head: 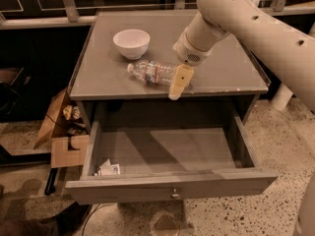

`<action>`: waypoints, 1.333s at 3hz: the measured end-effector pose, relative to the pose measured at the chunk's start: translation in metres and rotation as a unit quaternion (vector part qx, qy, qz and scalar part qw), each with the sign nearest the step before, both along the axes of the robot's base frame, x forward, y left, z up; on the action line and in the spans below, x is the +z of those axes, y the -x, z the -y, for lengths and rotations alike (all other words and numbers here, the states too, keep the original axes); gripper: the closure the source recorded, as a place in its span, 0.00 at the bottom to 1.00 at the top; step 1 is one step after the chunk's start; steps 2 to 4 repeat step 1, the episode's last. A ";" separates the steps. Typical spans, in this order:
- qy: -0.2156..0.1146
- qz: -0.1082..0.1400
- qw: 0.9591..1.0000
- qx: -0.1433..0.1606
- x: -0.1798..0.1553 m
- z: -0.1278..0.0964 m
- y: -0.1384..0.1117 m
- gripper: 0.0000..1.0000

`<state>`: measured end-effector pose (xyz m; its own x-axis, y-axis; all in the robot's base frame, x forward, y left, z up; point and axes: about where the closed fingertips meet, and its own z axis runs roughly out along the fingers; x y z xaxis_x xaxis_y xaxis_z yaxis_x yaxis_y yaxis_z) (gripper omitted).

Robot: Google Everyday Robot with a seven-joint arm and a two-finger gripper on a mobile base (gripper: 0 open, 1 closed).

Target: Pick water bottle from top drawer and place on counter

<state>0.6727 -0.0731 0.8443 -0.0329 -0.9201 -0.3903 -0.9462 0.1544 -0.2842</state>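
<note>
The water bottle [153, 73] lies on its side on the counter [221, 68], near the front edge, with its white cap pointing left toward the bowl. My gripper [179, 81] is at the bottle's right end, right over its base, reaching down from the large pale arm that comes in from the upper right. The top drawer [167, 186] is pulled fully open below the counter. It holds only a small white packet [108, 169] in its front left corner.
A white bowl [131, 43] stands on the counter behind and left of the bottle. An open cardboard box [61, 132] with items sits on the floor left of the cabinet. A pale grey railing runs behind the counter. Speckled floor lies around the drawer.
</note>
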 end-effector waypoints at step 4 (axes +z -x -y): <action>0.000 0.000 1.000 0.000 0.000 0.000 0.000 0.00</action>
